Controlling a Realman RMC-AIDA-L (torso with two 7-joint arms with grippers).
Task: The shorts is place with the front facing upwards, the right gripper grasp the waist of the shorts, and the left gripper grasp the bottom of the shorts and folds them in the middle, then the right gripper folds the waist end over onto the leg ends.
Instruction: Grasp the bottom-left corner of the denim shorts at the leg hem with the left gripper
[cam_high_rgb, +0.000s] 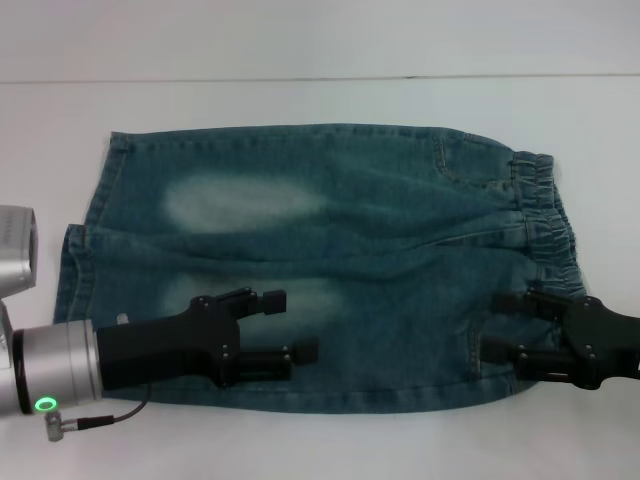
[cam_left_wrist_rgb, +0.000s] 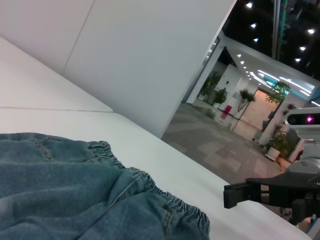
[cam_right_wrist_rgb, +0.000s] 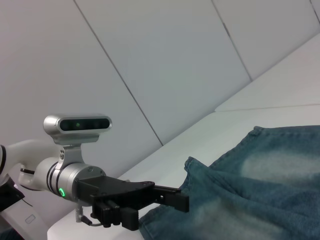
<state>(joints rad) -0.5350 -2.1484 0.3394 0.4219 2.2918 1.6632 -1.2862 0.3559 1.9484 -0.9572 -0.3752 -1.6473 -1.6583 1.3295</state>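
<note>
Here both open claws are hovering empty over the near edge of the shorts (cam_high_rgb: 310, 265), lying flat on the table (cam_high_rgb: 300, 100): left gripper (cam_high_rgb: 295, 325) toward the hems (cam_high_rgb: 85, 250), right gripper (cam_high_rgb: 503, 327) beside the waistband (cam_high_rgb: 545, 210); each is needing a low, square bite.

Blue-green denim shorts (cam_high_rgb: 330, 260) lie flat; waist (cam_high_rgb: 545, 215) right; leg hems (cam_high_rgb: 85, 250) left.

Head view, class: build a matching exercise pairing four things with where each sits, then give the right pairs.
1. waist
2. bottom of the shorts
3. left hand
4. right hand

A. open, over the near leg
B. the shorts' robot-left end
C. open, near the gathered band
D. the shorts' robot-right end

Pairs: 1-D, 2-B, 3-A, 4-C
</note>
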